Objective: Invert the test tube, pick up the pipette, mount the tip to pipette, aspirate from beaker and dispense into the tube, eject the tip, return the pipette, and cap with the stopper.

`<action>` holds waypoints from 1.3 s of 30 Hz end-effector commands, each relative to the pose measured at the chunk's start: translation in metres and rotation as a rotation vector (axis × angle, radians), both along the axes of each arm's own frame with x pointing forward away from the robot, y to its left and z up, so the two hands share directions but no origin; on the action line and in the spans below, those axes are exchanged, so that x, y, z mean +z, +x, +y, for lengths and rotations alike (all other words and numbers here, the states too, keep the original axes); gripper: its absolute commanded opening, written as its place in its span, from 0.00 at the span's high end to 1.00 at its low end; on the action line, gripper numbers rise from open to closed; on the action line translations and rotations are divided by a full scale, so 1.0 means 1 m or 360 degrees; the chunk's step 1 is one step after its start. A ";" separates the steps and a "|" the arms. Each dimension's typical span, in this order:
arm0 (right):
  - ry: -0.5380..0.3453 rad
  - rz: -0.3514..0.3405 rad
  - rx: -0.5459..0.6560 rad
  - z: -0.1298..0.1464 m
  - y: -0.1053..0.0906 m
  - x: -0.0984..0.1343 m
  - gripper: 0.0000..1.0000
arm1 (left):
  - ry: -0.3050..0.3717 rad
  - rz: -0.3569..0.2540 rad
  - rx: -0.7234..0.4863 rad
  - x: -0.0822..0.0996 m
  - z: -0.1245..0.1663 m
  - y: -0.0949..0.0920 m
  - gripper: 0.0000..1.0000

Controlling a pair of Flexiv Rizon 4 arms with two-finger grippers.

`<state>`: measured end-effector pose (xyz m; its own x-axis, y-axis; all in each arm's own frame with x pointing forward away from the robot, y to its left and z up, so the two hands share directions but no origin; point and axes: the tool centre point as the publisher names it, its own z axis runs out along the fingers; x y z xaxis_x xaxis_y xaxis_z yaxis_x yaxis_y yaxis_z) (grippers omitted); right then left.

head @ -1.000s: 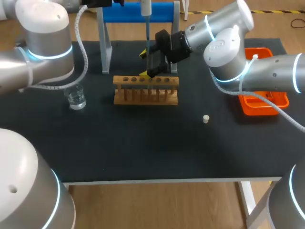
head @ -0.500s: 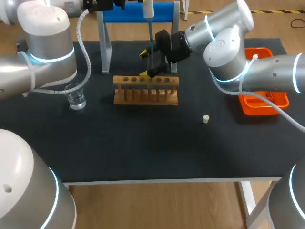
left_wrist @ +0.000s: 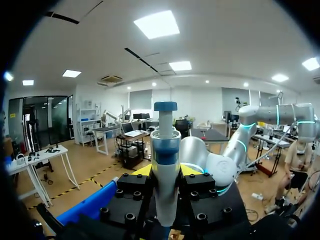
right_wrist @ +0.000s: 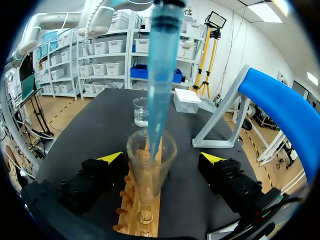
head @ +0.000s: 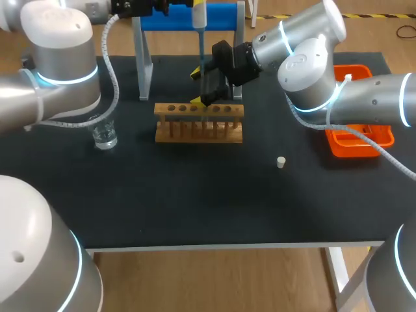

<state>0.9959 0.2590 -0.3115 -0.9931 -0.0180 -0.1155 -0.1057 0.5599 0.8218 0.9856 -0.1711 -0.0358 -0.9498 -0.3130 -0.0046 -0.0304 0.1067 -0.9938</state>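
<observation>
pipette clenched by our left gripper jaws; only the right wrist view shows its tip inside the test tube, right gripper jaws released around it.

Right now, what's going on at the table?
The left end effector grips the pipette, with its blue tip reaching into the mouth of the test tube. The tube stands upright over the wooden rack at the right end effector; that one is not clamped on it. The beaker sits beside the rack and the stopper lies loose on the table, so capping is not yet done.
</observation>
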 end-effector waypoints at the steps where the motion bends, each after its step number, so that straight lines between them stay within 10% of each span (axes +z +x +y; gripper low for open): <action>1: -0.0007 0.0004 0.0004 0.000 0.001 0.001 0.00 | 0.0006 -0.0006 0.0003 -0.001 0.001 -0.002 1.00; 39: -0.0007 0.0004 0.0004 0.000 0.001 0.001 0.00 | 0.0033 -0.0031 -0.0041 -0.016 -0.012 -0.005 1.00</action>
<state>0.9959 0.2590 -0.3115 -0.9931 -0.0180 -0.1155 -0.1057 0.5599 0.8218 0.9796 -0.1822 -0.0516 -0.9566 -0.2899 -0.0294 -0.0077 0.1260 -0.9920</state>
